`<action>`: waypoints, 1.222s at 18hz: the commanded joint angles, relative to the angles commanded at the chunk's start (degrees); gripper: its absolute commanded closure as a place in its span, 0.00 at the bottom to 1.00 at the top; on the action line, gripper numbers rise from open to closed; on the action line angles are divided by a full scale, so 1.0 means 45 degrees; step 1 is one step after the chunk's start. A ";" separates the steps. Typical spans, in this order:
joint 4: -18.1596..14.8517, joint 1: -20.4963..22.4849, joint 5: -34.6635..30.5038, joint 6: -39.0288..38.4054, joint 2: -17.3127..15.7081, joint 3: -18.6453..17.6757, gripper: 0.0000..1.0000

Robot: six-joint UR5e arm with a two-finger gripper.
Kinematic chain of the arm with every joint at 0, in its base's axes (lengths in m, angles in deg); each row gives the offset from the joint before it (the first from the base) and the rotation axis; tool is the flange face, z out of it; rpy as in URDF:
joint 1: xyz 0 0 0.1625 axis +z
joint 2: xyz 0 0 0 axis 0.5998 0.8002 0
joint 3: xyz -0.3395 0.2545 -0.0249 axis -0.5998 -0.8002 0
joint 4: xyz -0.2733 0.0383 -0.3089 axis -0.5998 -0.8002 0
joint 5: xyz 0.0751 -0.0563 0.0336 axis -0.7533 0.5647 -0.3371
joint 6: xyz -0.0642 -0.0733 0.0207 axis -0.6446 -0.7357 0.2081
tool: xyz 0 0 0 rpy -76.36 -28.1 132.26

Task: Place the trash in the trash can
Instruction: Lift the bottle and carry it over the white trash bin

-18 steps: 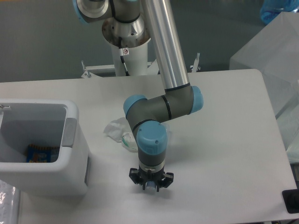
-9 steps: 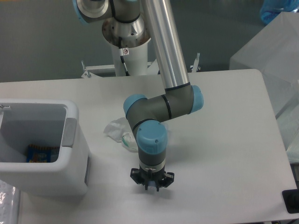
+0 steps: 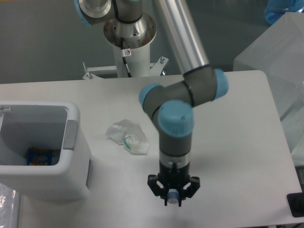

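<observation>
The gripper (image 3: 173, 199) pointed down at a slant over the white table (image 3: 237, 142), near its front edge. A small pale, bluish object sat between the fingertips; whether the fingers were clamped on it or merely standing around it could not be determined, nor could the object be identified.

The crumpled clear wrapper with a green bit (image 3: 128, 137) lay on the table behind and to the left of the gripper, well apart from it and untouched. No second clear piece could be made out separately.

The white trash can (image 3: 71, 156) stood far to the left of the gripper, at the table's left edge, its grey panel facing the gripper's side. A blue-and-orange packet (image 3: 40, 156) lay at the bottom of the can.
</observation>
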 joint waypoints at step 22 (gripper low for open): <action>0.1059 -0.2419 0.1527 -0.3656 -0.2851 0.1701 0.76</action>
